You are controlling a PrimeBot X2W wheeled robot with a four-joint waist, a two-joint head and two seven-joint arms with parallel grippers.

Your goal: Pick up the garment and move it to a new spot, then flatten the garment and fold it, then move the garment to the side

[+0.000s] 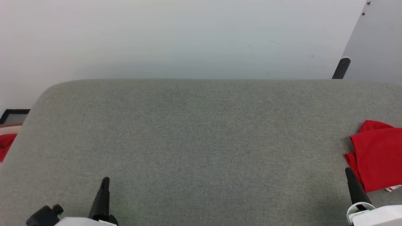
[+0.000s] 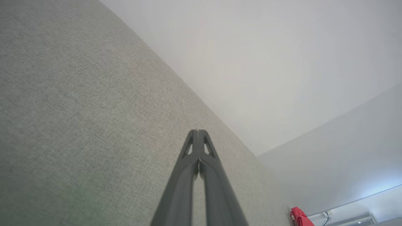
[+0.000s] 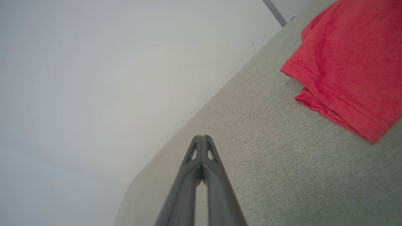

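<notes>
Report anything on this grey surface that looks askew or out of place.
The garment lies loosely folded at the right edge of the grey surface. Its red layers do not line up, and a bit of striped trim pokes out below. Nothing else on it stands out.

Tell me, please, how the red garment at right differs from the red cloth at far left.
The garment lies on the grey surface, beside the shut right pincer; the red cloth lies off it, past its left edge. The garment shows striped trim; the red cloth looks plain. Both are red, cut by the frame.
</notes>
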